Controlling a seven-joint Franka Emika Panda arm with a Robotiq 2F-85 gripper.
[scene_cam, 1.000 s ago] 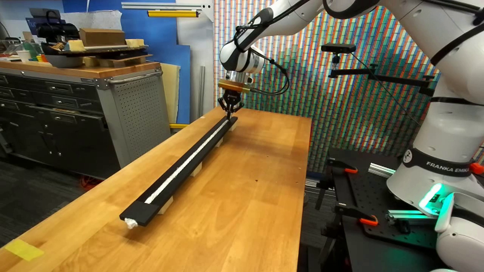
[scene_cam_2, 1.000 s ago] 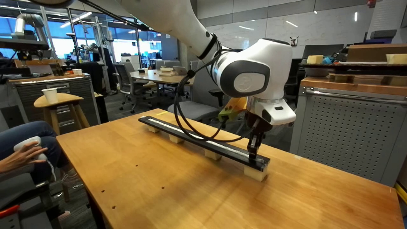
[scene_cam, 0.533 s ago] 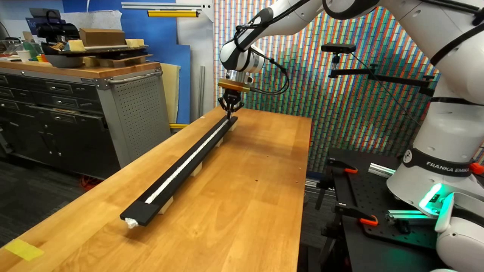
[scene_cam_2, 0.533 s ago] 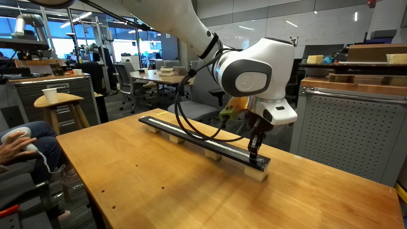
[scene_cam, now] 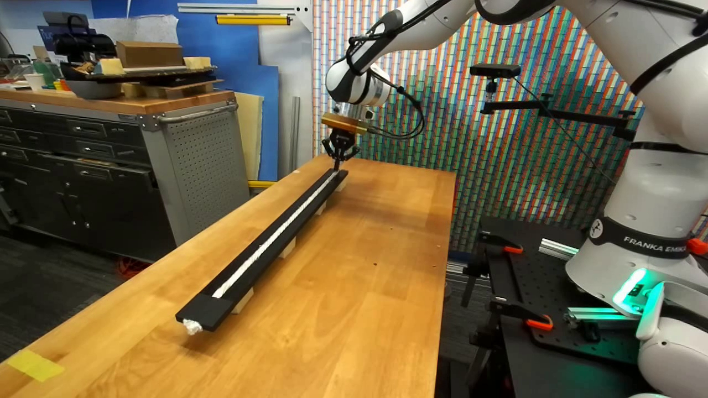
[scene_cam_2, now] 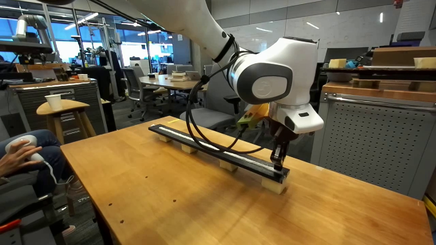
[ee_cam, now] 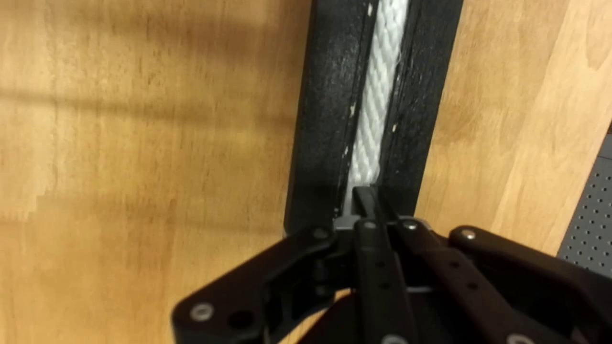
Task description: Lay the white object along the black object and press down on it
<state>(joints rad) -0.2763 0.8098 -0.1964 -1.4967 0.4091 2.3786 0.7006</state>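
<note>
A white rope-like cord, the white object, lies straight in the groove of the black object, a long narrow rail. In both exterior views the cord runs along most of the rail, and a frayed white tuft sticks out at the near end. My gripper is shut, its fingertips together over the cord close to the rail's far end. In an exterior view the gripper points down at that end. Contact with the cord cannot be told for sure. Behind the fingers the cord's end is hidden.
Several pale blocks, such as this block, hold the rail above the wooden table. Yellow tape marks a table corner. A grey cabinet stands beyond the table. A seated person holds a controller.
The gripper has shifted a little further toward the rail's end, still shut, with its tips slightly higher. The rail and cord look unmoved. The person's hand with the controller has shifted.
</note>
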